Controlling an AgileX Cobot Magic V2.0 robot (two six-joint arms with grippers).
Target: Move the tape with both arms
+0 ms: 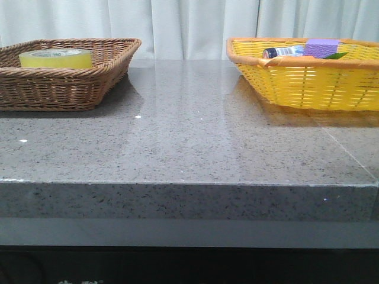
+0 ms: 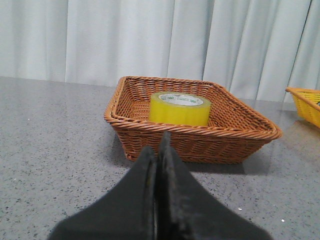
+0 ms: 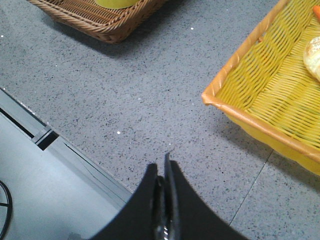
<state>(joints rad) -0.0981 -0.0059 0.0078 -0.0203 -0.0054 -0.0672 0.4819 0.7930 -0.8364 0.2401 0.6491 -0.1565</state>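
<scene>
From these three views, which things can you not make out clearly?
- Lower part of the tape: front view, hidden by the brown basket wall.
- Tape core print: left wrist view, too small to read.
- Items in the yellow basket: front view, mostly hidden by its rim; right wrist view, cut off by the edge.
- Both arms: absent from the front view.

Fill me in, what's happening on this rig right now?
Nothing is being handled yet. The tape sits in the brown wicker basket on the robot's left. The yellow basket on the right holds a purple block and a bottle. The left pincer and right pincer are both shut and empty, over the table.
</scene>
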